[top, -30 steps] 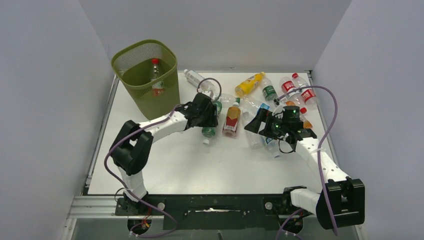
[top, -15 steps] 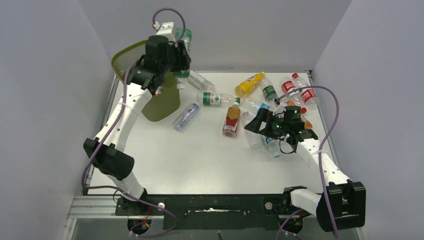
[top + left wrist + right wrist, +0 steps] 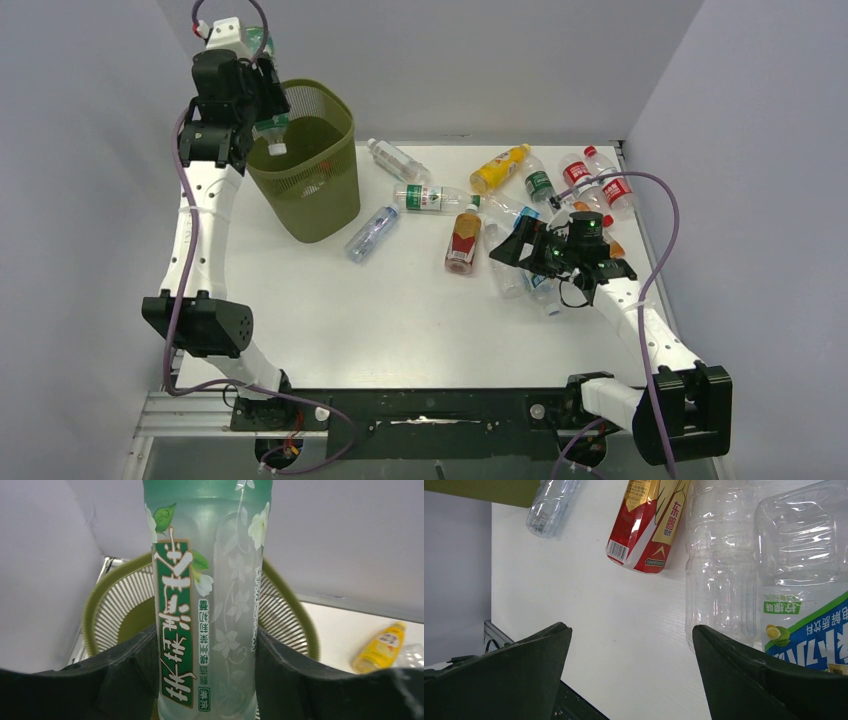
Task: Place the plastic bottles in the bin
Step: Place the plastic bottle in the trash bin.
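Note:
My left gripper (image 3: 256, 98) is raised over the back left rim of the olive-green mesh bin (image 3: 338, 108) and is letting go of a green-labelled plastic bottle (image 3: 271, 128) that hangs white cap down. In the left wrist view that bottle (image 3: 207, 605) fills the gap between the fingers, with the bin (image 3: 295, 612) below it. My right gripper (image 3: 516, 250) is open low over the table, nothing between its fingers (image 3: 631, 627). Beside it lie a red-and-gold bottle (image 3: 646, 525), a clear bottle (image 3: 719, 570) and a blue-labelled bottle (image 3: 809, 615).
Several more bottles lie across the table's far half: a bluish clear one (image 3: 371, 232) near the bin, a green-labelled one (image 3: 428, 197), a yellow one (image 3: 498, 168) and red-labelled ones (image 3: 600, 180). Grey walls close in the table on three sides.
The left arm lifted the green-labelled bottle off the table's middle and swung it up and left, over the bin. The right arm has stayed put.

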